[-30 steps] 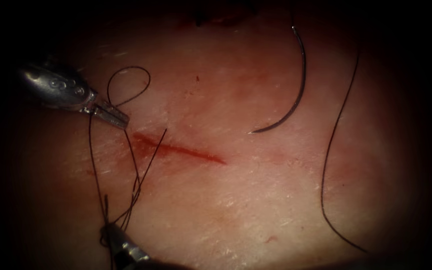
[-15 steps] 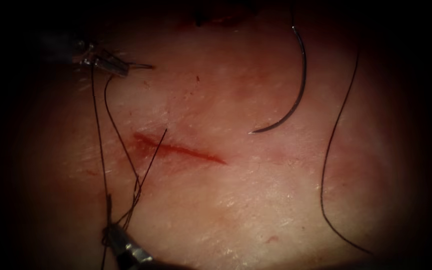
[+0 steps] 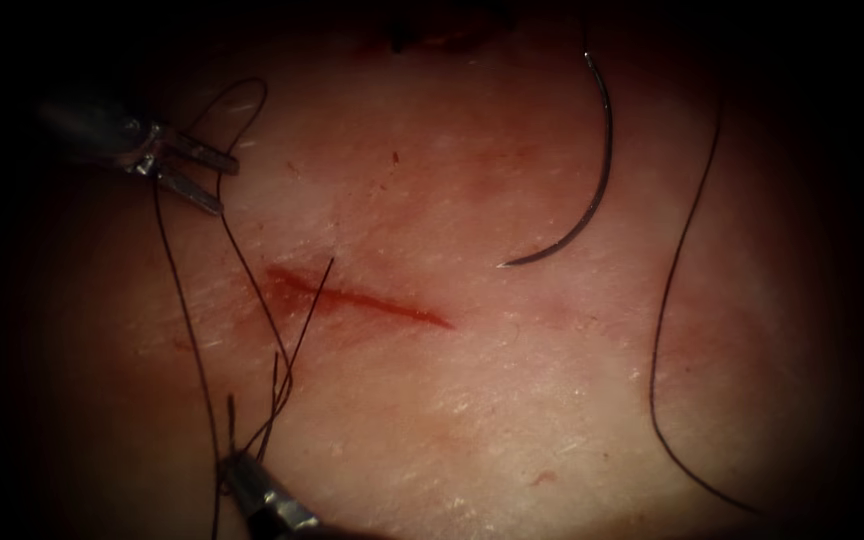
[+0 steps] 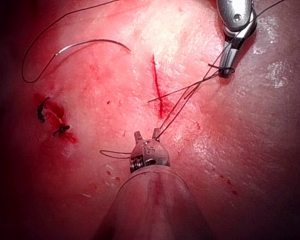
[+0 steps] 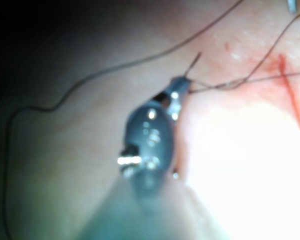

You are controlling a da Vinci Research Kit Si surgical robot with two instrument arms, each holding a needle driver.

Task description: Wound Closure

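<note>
The cut (image 3: pixel 362 298) runs short and red across the tissue (image 3: pixel 472 400). The curved needle (image 3: pixel 600 170) lies free on the tissue to the right of the cut, held by neither tool, its tip (image 3: pixel 502 264) pointing left. My left tool (image 3: pixel 227 188) is up and left of the cut with its jaws open; the thread (image 3: pixel 242 270) runs past them in a loop, ungripped. My right tool (image 3: pixel 235 462) is below the cut's left end, shut on several strands of thread. The left wrist view shows the open left tool (image 4: pixel 146 134), the right tool (image 4: pixel 226 70) and the needle (image 4: pixel 95 44).
A long strand of thread (image 3: pixel 667 300) curves down the tissue on the far right. An older closed wound with dark knots (image 4: pixel 52 120) lies beyond the needle. Red fluid stains the skin around the cut (image 4: pixel 157 85).
The left tool pulled the thread up and to the left, then opened its jaws and let it go; the loop now lies slack. The right tool kept its grip, almost unmoved.
</note>
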